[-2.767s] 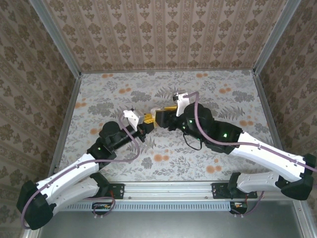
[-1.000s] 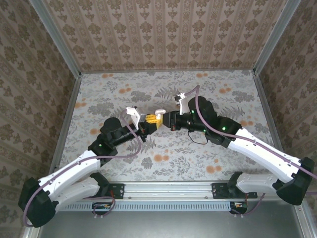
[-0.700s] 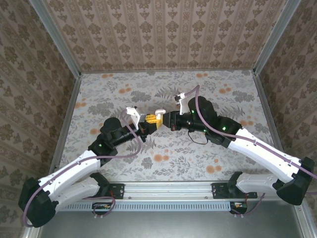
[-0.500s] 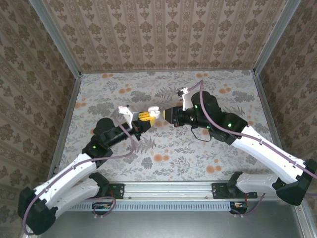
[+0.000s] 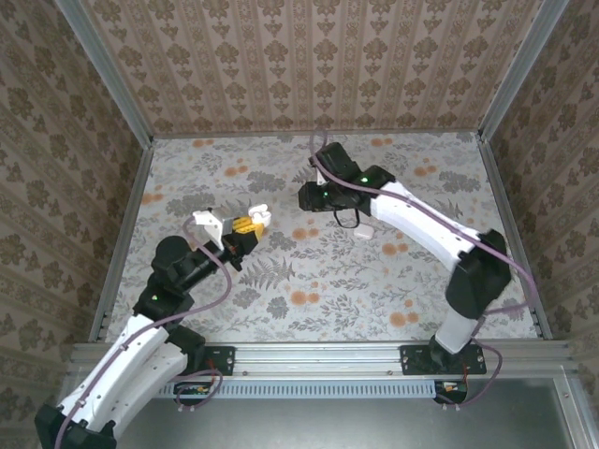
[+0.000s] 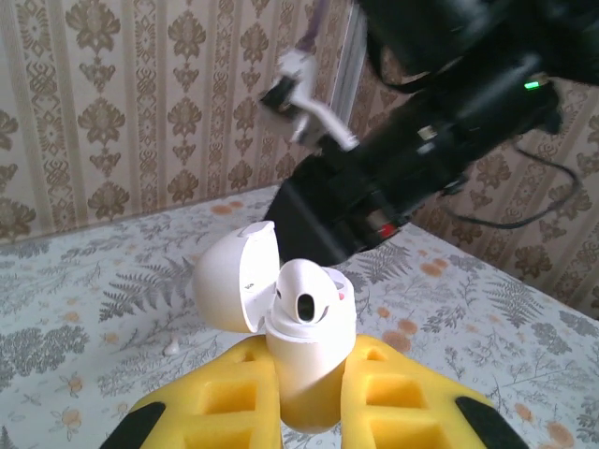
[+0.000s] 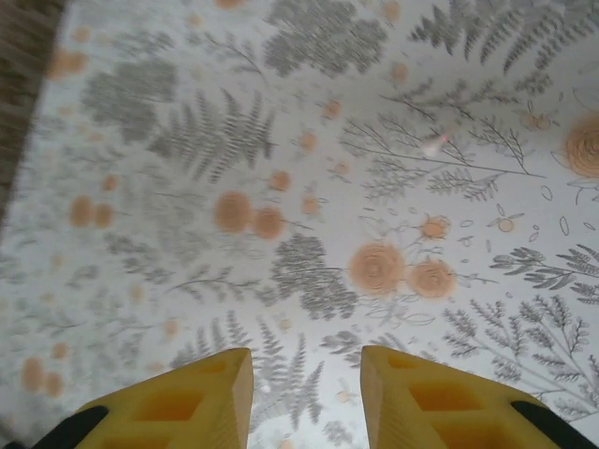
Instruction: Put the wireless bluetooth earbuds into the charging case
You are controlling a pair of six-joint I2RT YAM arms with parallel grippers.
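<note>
My left gripper (image 5: 245, 223) is shut on the charging case (image 6: 304, 379), holding its glossy white body upright between the yellow fingers (image 6: 220, 398). The hinged lid (image 6: 232, 281) stands open to the left. One white earbud (image 6: 306, 301) sits in the case's mouth, its dark opening facing the left wrist camera. My right gripper (image 5: 309, 196) hangs over the back middle of the table, well apart from the case. In the right wrist view its yellow fingers (image 7: 197, 398) are parted above the floral table, the gripper (image 7: 306, 393) open with nothing between them.
A small white piece (image 5: 365, 231) lies on the floral tablecloth under the right forearm; I cannot tell what it is. A tiny pale bit (image 7: 433, 145) lies ahead of the right gripper. Wallpapered walls and metal rails (image 5: 122, 243) close in the table.
The right gripper drew away from the case, opened and swung toward the back of the table. The left arm pulled back to the left, with the open case in its grip.
</note>
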